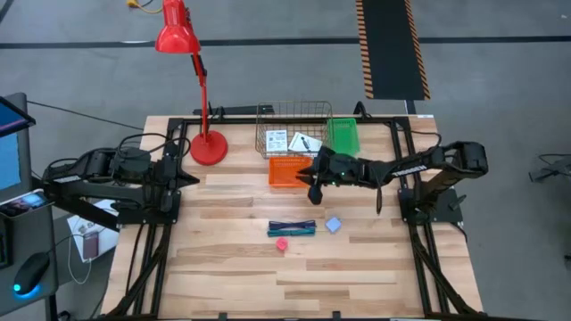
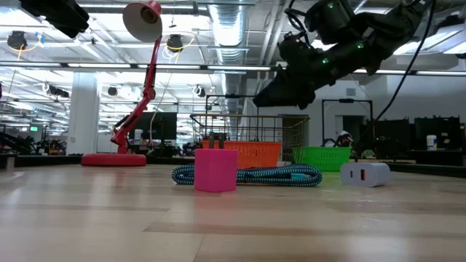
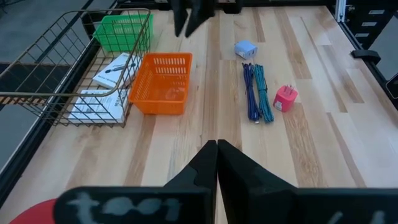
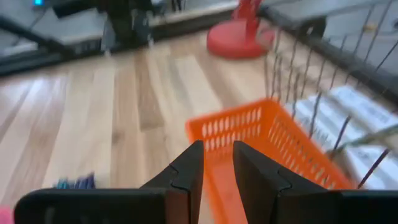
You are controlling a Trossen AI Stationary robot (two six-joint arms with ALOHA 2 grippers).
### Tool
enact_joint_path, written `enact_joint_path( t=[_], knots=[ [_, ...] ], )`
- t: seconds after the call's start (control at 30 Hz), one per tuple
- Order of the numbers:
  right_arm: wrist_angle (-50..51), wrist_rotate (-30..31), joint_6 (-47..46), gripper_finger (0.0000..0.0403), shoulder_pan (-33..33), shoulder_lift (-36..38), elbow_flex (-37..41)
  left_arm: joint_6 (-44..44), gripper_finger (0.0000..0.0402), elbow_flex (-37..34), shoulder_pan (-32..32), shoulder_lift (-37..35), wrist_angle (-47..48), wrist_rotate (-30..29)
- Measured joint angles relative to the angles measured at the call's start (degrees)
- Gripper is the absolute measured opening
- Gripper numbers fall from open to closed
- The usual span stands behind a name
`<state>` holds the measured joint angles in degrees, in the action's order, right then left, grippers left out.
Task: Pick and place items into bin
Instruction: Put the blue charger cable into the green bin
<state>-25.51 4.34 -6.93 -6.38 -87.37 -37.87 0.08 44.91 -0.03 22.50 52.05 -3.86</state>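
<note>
Overhead, right pincer [image 1: 311,181] beside orange basket [image 1: 287,170], low view hides gap.

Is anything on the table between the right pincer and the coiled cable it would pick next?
Nothing visible. The right pincer hangs over the orange basket's near edge, and only bare wood lies between there and the cable; the pink piece and pale blue cube sit aside.

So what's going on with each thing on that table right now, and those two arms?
Wire basket: holds two white cards.
Orange bin: upright, looks empty.
Green bin: upright, beside the wire basket.
Teal cable: lying on the table.
Pink piece: on the table, untouched.
Pale blue cube: on the table, untouched.
Right gripper: above the orange bin, jaws slightly apart, empty.
Left gripper: waiting at the left edge, jaws shut.
</note>
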Motion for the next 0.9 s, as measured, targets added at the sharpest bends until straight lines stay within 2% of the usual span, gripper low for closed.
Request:
enact_joint_path(
  t=[0.2, 0.67, 0.9],
  knots=[
    [6.41, 0.02, -0.1, 0.0082, 3.27, 0.0, 0.0, -0.4, 0.0, 0.01, 0.0, 0.0, 0.0, -0.02],
    [10.57, 0.21, -0.19, 0.0082, 10.77, 0.0, -0.02, -0.24, 0.0, 0.0, 0.0, -0.02, -0.02, -0.02],
    [13.31, 0.21, -5.43, 0.0082, 13.24, -0.01, -0.02, -0.09, 0.0, 0.0, 0.0, 0.0, 0.0, 0.0]
  ],
)
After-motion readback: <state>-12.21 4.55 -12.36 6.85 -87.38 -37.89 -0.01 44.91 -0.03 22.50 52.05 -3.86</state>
